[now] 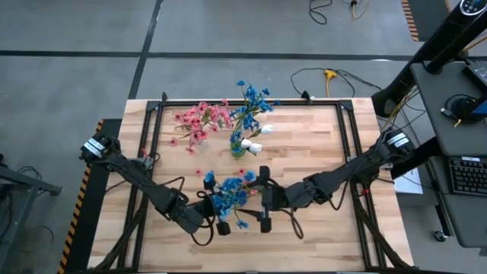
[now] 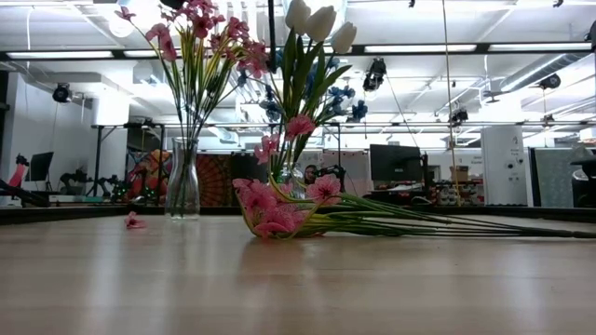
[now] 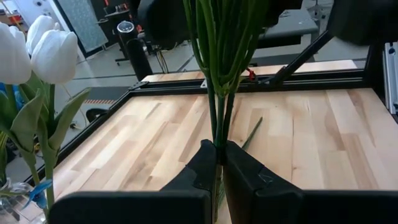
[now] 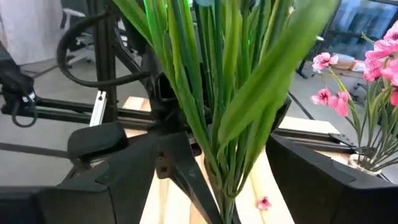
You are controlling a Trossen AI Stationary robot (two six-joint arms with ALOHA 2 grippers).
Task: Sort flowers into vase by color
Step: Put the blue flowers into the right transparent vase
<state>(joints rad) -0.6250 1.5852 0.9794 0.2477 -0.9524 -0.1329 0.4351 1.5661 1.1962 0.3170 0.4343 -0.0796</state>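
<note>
Stems upright: the left gripper [image 3: 219,163] is clamped on the blue-blossomed artificial sprig bunch [image 1: 227,196] above the table's middle, while the right gripper [image 1: 264,199], just beside it, stands spread around those stems.

Left pincer [image 3: 219,163] clamped shut over table's middle; right pincer [image 1: 264,199] spread wide, facing it

High: straight down; low: table-level; wrists: close; all share table [image 1: 319,144].
</note>
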